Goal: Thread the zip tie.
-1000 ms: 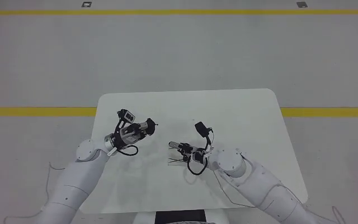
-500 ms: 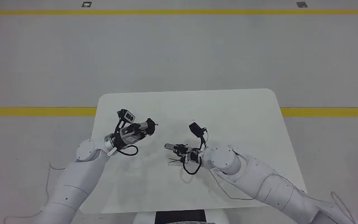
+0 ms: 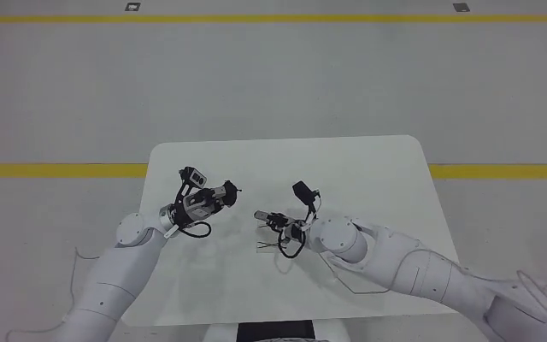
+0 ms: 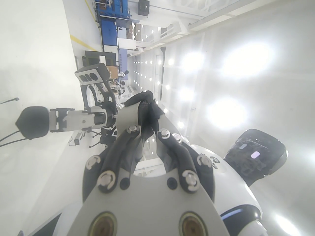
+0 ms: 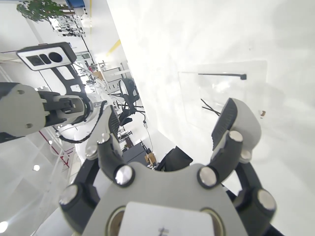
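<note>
Right gripper (image 5: 169, 106) spread near the ties (image 5: 221, 75), left gripper (image 4: 145, 99) clenched: we could pinch both crossed ties at once

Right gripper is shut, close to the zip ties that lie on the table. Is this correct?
Not quite: the right gripper is open, jaws spread wide, as the right wrist view shows. It is close to the zip ties that lie on the table.

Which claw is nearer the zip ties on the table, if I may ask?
Right. The right claw hangs open close by the zip ties; the left claw is farther off.
</note>
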You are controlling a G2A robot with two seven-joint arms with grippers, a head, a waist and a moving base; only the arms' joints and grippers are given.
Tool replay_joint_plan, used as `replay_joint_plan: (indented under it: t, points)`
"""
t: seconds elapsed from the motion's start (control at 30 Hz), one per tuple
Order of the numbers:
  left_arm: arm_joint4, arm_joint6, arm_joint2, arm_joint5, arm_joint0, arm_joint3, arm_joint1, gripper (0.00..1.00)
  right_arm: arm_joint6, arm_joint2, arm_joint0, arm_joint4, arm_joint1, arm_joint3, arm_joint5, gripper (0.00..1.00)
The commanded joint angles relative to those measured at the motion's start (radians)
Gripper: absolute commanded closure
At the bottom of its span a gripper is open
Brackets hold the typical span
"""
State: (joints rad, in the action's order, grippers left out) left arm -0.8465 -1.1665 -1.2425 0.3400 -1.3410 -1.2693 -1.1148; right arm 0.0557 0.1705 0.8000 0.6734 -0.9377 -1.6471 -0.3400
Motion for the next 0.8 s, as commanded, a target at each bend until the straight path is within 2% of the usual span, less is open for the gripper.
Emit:
replay_joint_plan:
  t: [0.0,0.27,0.47,0.77]
  points:
    - [0.000,0.000,0.000,0.000,0.000,0.000,0.000,1.00,-0.007,0.000,0.002,-0.002,0.004,-0.005,0.000,0.00]
    - [0.000,0.000,0.000,0.000,0.000,0.000,0.000,1.00,0.004,0.000,0.009,-0.029,0.010,-0.005,0.000,0.00]
    - [0.000,0.000,0.000,0.000,0.000,0.000,0.000,1.00,0.057,0.000,0.012,-0.089,0.012,-0.014,0.000,0.00]
    - [0.000,0.000,0.000,0.000,0.000,0.000,0.000,1.00,0.057,0.000,0.012,-0.089,0.012,-0.014,0.000,0.00]
